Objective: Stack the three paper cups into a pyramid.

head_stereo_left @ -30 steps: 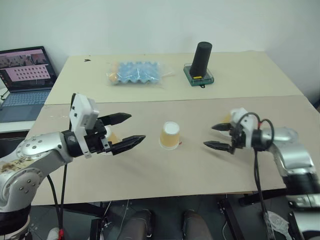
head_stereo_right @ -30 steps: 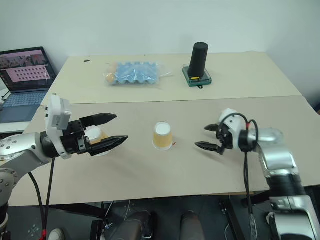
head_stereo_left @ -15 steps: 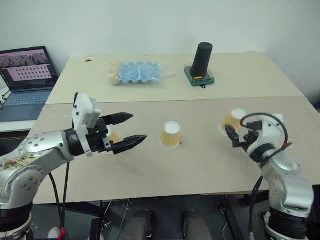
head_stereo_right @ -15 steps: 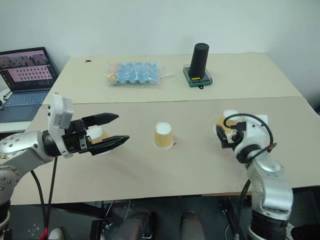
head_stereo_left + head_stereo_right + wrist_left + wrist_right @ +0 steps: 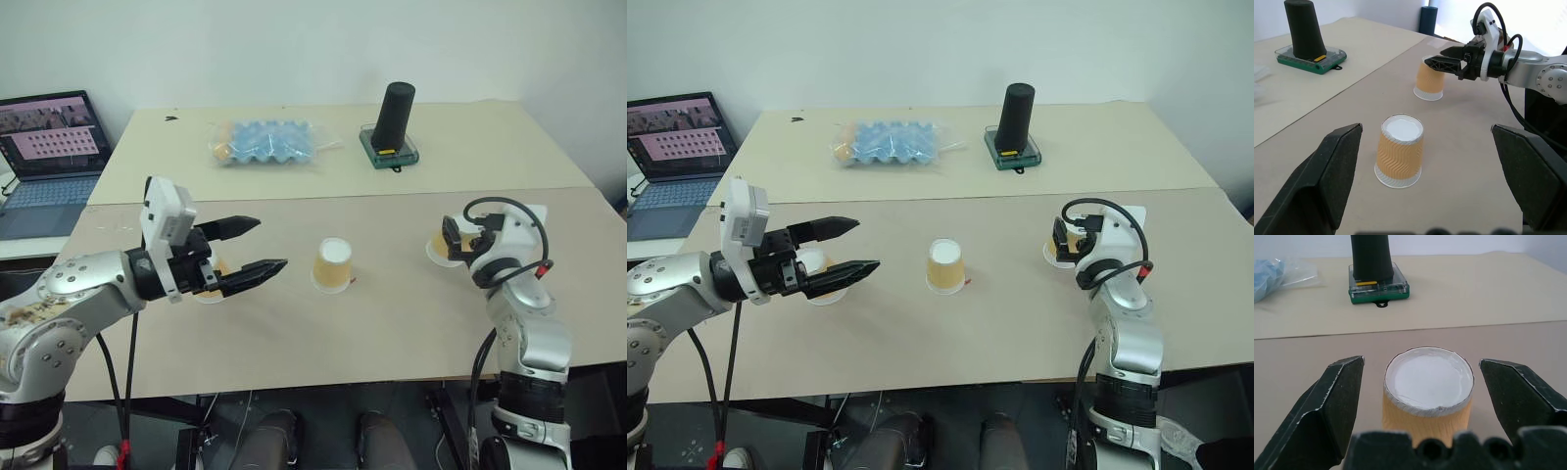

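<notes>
Right wrist view: right gripper (image 5: 1422, 396) spread wide, black fingers (image 5: 1334, 401) flanking upside-down right paper cup (image 5: 1427, 389), no contact yet. Left eye view: middle paper cup (image 5: 333, 264) at frame centre; left paper cup (image 5: 212, 279) behind left gripper (image 5: 257, 248), jaws apart, empty. Advice: centre cup between fingers, close gently mid-wall to avoid crushing, lift straight.

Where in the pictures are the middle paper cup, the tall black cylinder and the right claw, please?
middle paper cup (image 5: 334, 264), left eye view, on its tan side wall.
tall black cylinder (image 5: 398, 116), left eye view, mid-height on its body.
right claw (image 5: 1420, 396), right wrist view, midway between its two fingertips.
</notes>
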